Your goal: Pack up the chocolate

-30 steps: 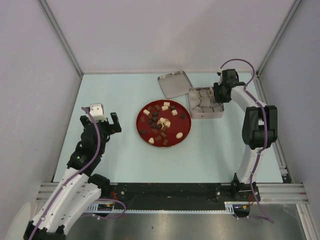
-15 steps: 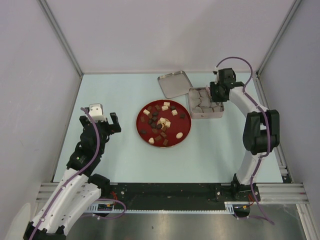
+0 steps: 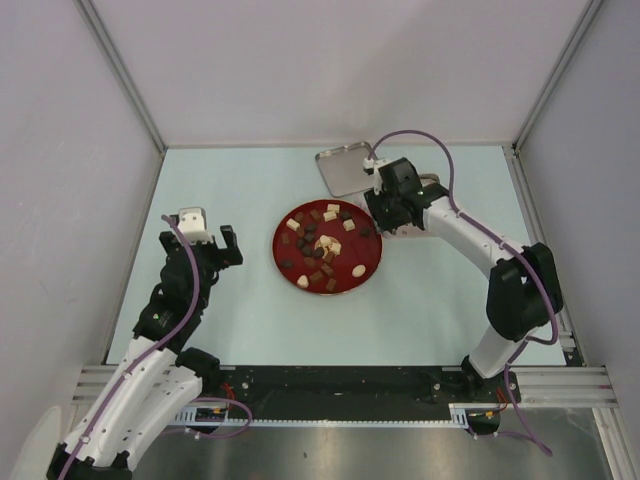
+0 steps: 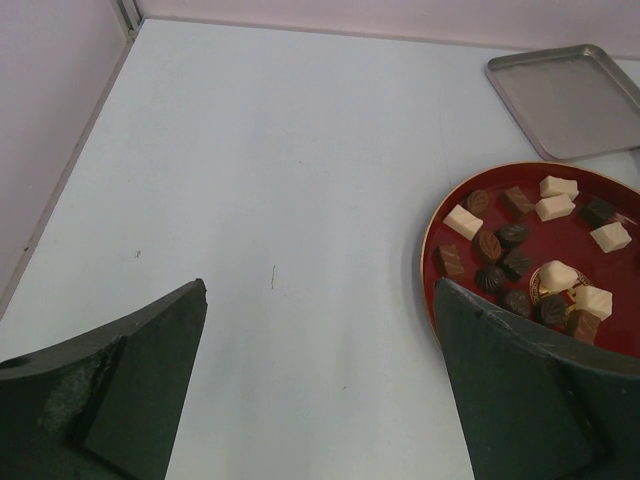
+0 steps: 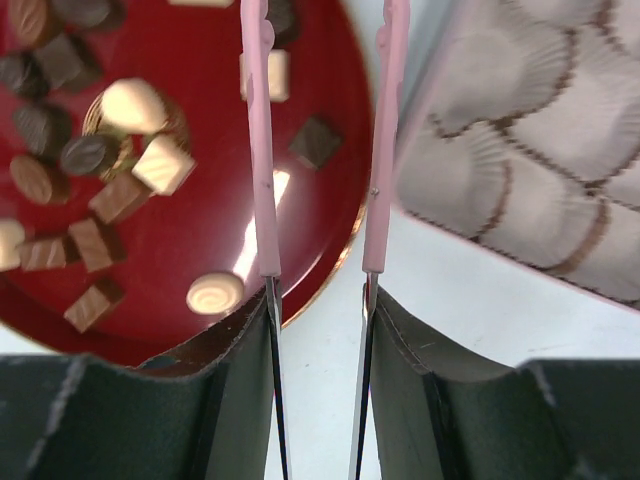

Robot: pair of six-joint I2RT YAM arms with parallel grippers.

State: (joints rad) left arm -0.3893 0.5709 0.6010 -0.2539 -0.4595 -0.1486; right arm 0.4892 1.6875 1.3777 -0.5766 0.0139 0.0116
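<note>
So all the chocolate (image 3: 325,250) sits on the red plate (image 3: 277,247) in the middle of the table, a loose scatter of dark, reddish-brown and cream bits. The open tin (image 5: 520,150) is just beside the plate's right rim, and the paper cups I can see in it look empty, so packing has barely started by my guess. Its lid (image 3: 347,168) lies flat toward the far edge. The right gripper (image 5: 318,300) is clamped on a pair of pink tongs (image 5: 260,150), squeezing the 2 arms partway; the tips stand apart over the plate's right side with nothing between them. The left gripper (image 4: 320,290) is spread wide and holding nothing, parked near the table's left edge. The candies are tiny, light and hard, but smooth, so I'd bet they squirt out of thin tong tips if pinched off-centre, and a hard squeeze could scuff them. Best bet is a loner like the dark square (image 5: 315,142) near the right rim, gripped across 2 flat sides. The cream oval (image 5: 215,293) would want pinching across its narrow width. The middle bunch looks too crowded for the tips.
</note>
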